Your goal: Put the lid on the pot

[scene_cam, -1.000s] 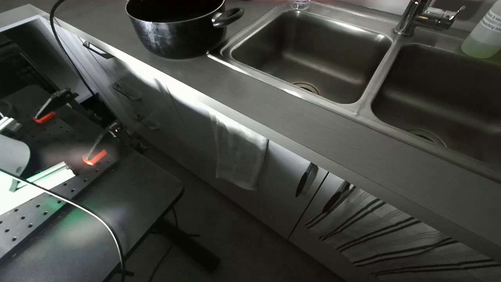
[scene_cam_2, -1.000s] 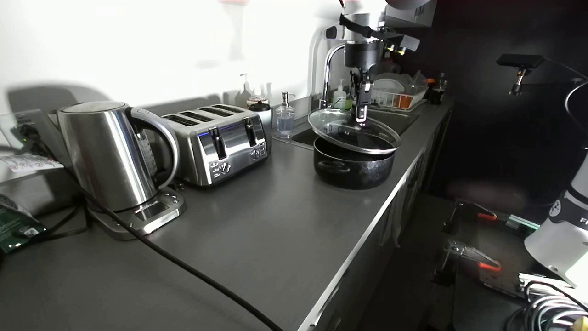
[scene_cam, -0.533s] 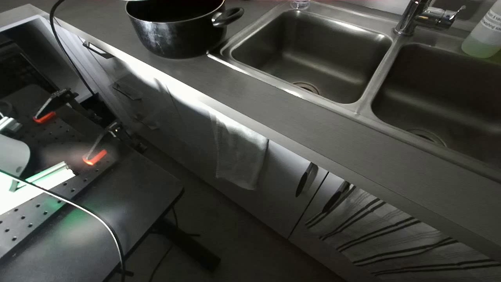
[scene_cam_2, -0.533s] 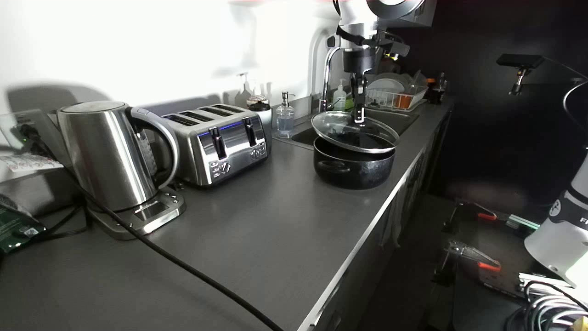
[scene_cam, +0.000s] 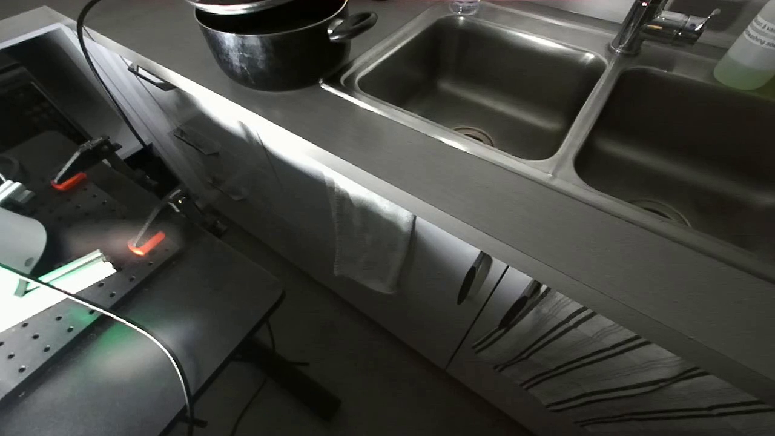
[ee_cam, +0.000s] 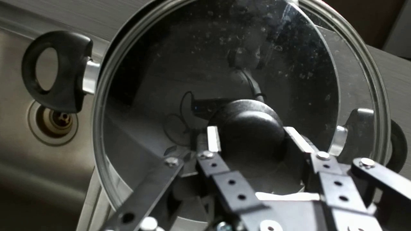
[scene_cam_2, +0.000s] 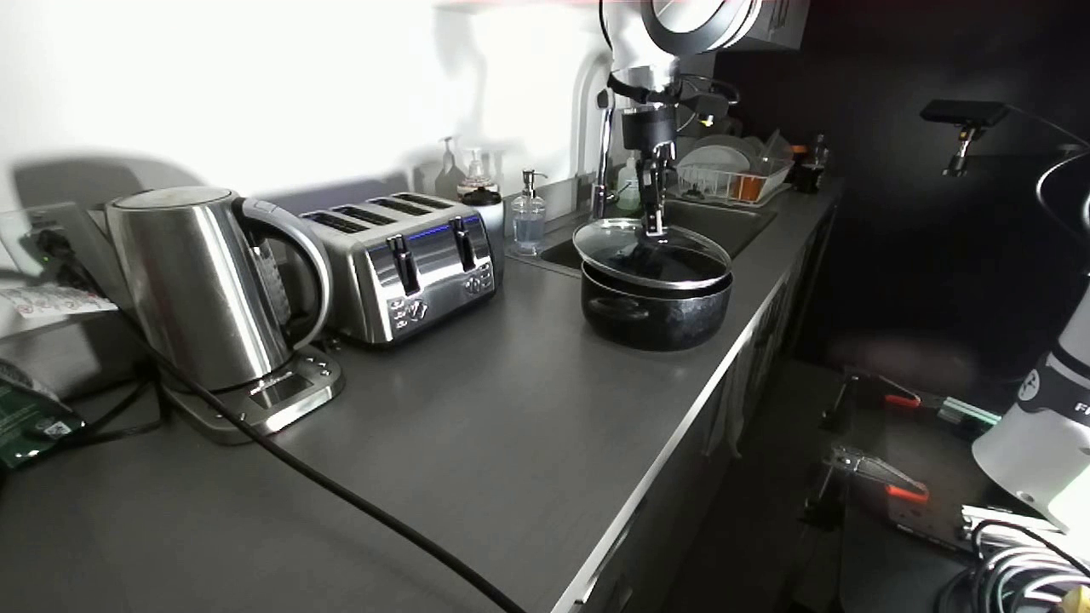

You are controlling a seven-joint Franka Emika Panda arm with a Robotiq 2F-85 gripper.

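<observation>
Closest in, the black and silver metal pincer (ee_cam: 255,139) has its two fingers (ee_cam: 214,140) to either side of a round black knob (ee_cam: 250,128) and appears clamped on it, so it bears the round clear glass lid (scene_cam_2: 647,262) with a shiny metal rim. That lid hangs tilted over the round, low, dark metal pot (scene_cam_2: 656,319), its edge toward the back of the flat grey surface (scene_cam_2: 477,409) high and its front edge low; whether the low edge touches the pot cannot be told. In the wrist view, the lid's outline nearly meets the pot's rim by the black loop handle (ee_cam: 70,73) but reaches well past it opposite, though the lid's height may exaggerate that. The step in hand, I judge, is the seating: ease the lid a little toward that handle, roll it level, then lower until it beds all round, without a hard push, since a canted lid could catch one edge and shove the pot along. The grip should loosen only once the lid sits flat; let go at this slant, it might slide off. Farther out, the rectangular twin-basin steel sink (scene_cam: 588,115) lies just beside the pot, and the chrome tap (scene_cam: 629,33), well apart from it, should not hinder the descent.
</observation>
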